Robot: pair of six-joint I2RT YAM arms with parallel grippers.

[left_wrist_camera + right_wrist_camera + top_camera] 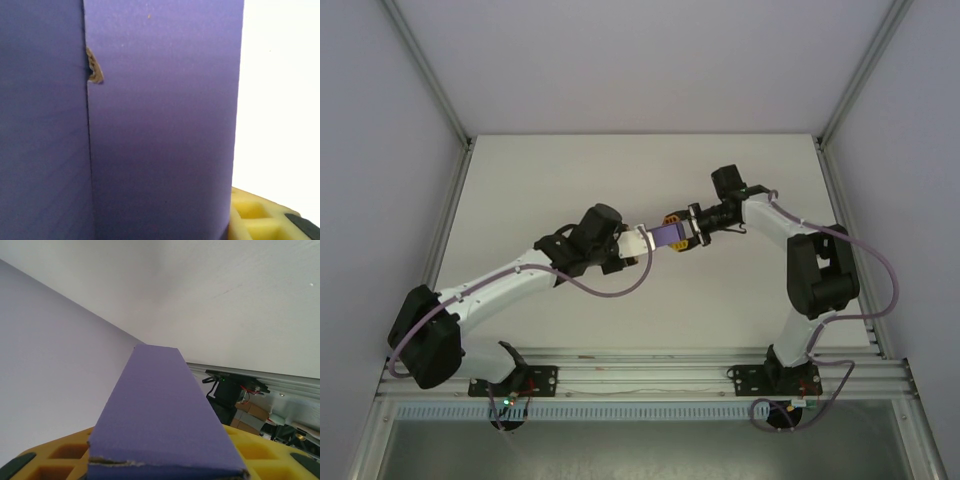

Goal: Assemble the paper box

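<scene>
So in the top view your left gripper [638,243] sits just left of center, right up against the left end of the paper box [663,237]. Honestly, you can't tell whether its jaws are pinching it or just sitting around it. The left wrist cam has purple wall right in its face, plus a yellow finger [255,217] at the lower right. The box is mid-frame over the white table [570,180]. On its right end your right gripper [686,231] is clamped on it, with yellow pads [280,460] flanking the box at the bottom of the right wrist view.
</scene>
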